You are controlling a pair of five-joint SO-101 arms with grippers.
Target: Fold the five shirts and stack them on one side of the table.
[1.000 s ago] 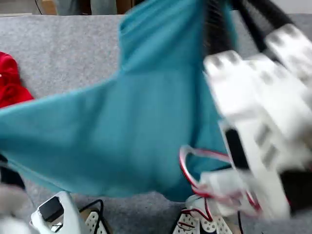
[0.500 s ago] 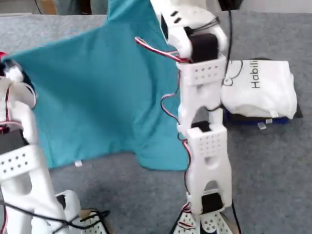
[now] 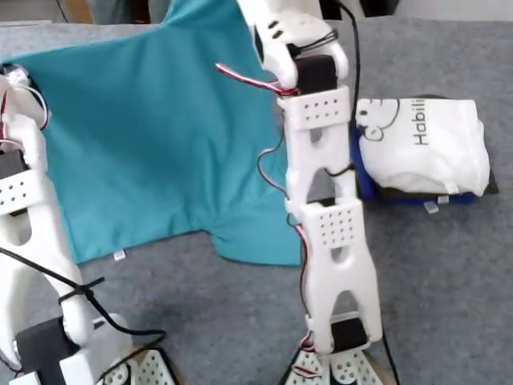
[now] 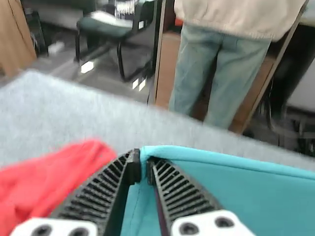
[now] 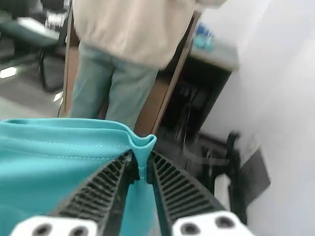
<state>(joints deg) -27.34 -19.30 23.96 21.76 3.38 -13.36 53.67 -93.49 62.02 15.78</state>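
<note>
Currently teal shirt (image 3: 160, 136) edge clamped in L claw (image 4: 141, 164) & R claw (image 5: 140, 163).

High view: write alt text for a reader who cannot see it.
A teal fabric shirt lies spread on the grey table, its far edge held at either end by the white left arm and white right arm. Beside the right arm, a folded white printed shirt rests on a folded dark blue one.

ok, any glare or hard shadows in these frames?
High view: even light, no hard shadows on the table. Left wrist view: bright glints on the floor under the chair. Right wrist view: white wall very bright.
</note>
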